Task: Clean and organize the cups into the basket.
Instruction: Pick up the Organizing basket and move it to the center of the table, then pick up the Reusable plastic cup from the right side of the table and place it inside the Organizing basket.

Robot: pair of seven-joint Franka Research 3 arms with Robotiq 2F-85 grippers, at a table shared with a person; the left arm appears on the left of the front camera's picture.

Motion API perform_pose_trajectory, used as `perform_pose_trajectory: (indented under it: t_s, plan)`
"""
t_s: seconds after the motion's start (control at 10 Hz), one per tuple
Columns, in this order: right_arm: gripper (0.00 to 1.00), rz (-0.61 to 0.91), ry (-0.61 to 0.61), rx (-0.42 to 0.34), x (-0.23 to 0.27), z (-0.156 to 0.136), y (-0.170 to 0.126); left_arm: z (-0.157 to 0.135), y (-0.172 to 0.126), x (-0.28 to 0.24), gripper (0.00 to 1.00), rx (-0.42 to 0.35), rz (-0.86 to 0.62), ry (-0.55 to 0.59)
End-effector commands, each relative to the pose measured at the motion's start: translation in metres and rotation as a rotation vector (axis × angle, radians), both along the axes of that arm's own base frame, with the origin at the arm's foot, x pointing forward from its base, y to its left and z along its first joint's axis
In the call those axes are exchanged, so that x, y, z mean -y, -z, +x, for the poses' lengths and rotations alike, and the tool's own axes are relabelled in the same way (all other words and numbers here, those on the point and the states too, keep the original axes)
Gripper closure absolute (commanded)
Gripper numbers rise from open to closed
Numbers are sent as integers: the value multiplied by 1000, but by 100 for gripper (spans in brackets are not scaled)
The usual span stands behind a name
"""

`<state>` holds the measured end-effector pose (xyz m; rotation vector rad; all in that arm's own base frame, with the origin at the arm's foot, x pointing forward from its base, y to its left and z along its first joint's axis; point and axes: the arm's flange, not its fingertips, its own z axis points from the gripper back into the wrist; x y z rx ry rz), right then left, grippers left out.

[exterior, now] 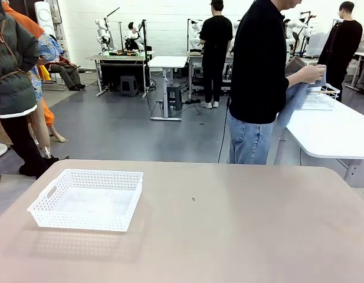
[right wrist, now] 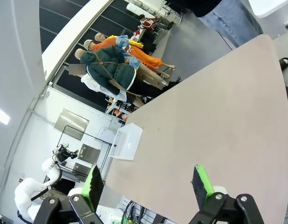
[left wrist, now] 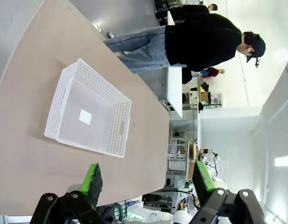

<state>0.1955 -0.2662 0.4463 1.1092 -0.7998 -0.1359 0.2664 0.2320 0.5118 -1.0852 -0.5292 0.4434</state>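
Basket [exterior: 81, 217] looks light, stiff, slightly flexible plastic; I'd grip its rim by a cut-out handle [exterior: 51, 192]. Both jaws stand apart, empty.

Left gripper [left wrist: 147, 181] noted in its wrist view: jaws spread wide, green pads [left wrist: 92, 178] turned toward one another across the gap, black finger links splayed outward at the bottom edge. Right gripper [right wrist: 148, 184] found in the same state, jaws fully apart, its pads [right wrist: 201, 183] set parallel. Both wrists are held raised above the surface [left wrist: 22, 163] and tilted obliquely across it.
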Motion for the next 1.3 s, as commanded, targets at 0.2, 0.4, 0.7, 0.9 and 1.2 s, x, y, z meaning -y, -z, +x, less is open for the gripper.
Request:
perform_pose_trajectory:
  t_s: [0.2, 0.4, 0.7, 0.9, 1.2]
  plan:
    - [0, -1, -13, 5, 1, 0, -1, 2, 0, -1, 0, 13, 4, 12]
    - [0, -1, -13, 5, 1, 0, -1, 2, 0, -1, 0, 13, 4, 12]
    - [0, -1, -13, 5, 1, 0, -1, 2, 0, -1, 0, 13, 4, 12]
    - [0, -1, -13, 5, 1, 0, -1, 2, 0, -1, 0, 13, 4, 12]
    - [0, -1, -13, 5, 1, 0, -1, 2, 0, -1, 0, 13, 4, 12]
